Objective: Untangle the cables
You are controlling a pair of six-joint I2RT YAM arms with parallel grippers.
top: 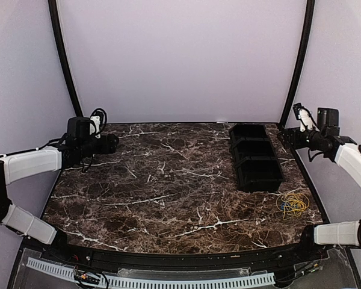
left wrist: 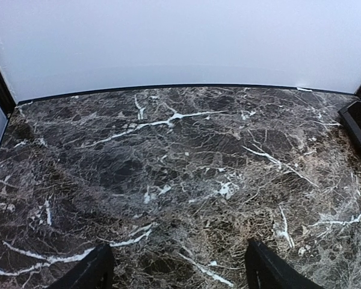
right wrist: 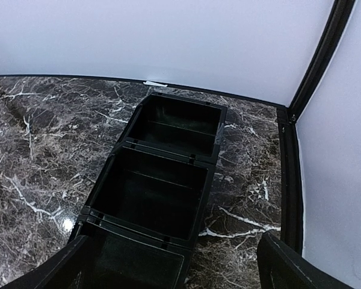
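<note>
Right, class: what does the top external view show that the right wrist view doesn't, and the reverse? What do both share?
Top external only: the tangled cables near the right edge of the marble table. Right wrist only: a close look down into the black bins, framed by the open right pincer. Both: the bins and the table.

Cables: thin yellow, blue and dark strands, tangled in one loose, flat heap on the bench, near its right front corner.
</note>
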